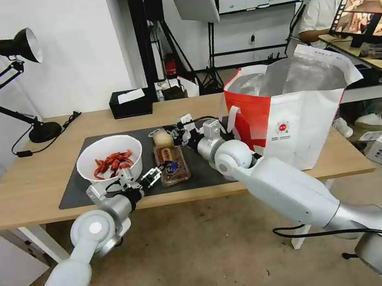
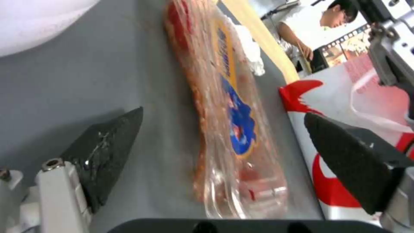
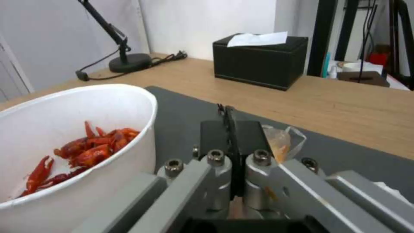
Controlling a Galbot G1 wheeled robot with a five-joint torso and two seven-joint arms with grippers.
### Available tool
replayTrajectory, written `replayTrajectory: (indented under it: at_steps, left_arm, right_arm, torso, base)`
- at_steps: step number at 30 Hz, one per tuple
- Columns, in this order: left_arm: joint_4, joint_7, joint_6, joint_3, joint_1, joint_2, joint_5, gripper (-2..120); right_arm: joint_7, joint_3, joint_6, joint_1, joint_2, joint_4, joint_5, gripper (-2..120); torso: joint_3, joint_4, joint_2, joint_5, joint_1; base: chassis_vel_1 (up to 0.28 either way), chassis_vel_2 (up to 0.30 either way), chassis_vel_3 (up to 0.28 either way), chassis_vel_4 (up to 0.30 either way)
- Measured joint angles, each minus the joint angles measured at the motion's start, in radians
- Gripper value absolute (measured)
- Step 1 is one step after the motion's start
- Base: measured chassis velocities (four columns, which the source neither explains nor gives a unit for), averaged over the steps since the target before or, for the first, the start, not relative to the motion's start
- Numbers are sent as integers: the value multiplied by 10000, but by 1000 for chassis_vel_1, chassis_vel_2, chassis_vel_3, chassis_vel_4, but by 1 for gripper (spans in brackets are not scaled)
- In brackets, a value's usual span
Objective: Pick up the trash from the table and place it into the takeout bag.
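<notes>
Mat (image 1: 72, 192) front edge, left end effector (image 1: 156, 173) spread — beside clear tray (image 1: 172, 164)

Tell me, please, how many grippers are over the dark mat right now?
2. The left gripper is open at the near end of the clear plastic tray; the right gripper is shut beside the beige ball, between the white bowl and the takeout bag.

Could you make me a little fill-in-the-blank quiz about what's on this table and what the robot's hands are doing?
1. The white bowl holds red ____ shells.
2. The left hand is ____, its fingers either side of the clear plastic tray.
3. The right hand has its fingers ____, beside the beige ball.
4. The takeout bag stands at the table's ____ end.

Missing words: crayfish; open; shut; right
</notes>
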Motion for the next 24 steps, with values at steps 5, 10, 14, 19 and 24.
replayTrajectory:
  at_steps: [5,10,14,19,24]
  left_arm:
    - [154,-124,-98,32,-113,-170,76,100]
    - [210,-173,-159,116,-149,-237,203,100]
    - [236,-257,-203,181,-212,-337,246,100]
    - [234,-333,-205,297,-311,-465,231,100]
    - [234,-370,-205,388,-391,-484,203,100]
  right_arm:
    - [-15,1,1,-48,15,-4,-10,0]
    - [-21,1,2,-61,48,-30,-15,0]
    - [-25,0,6,-60,68,-69,-18,0]
    - [-26,22,14,-58,58,-75,-23,0]
    - [-29,52,21,-60,45,-75,-24,0]
  torso:
    - [0,1,0,1,0]
    - [0,1,0,1,-2]
    - [0,3,0,2,-2]
    - [0,0,0,1,-2]
    - [0,1,0,0,-1]
  base:
    - [0,0,0,0]
    - [0,0,0,0]
    - [0,0,0,0]
    - [0,0,0,0]
    - [0,0,0,0]
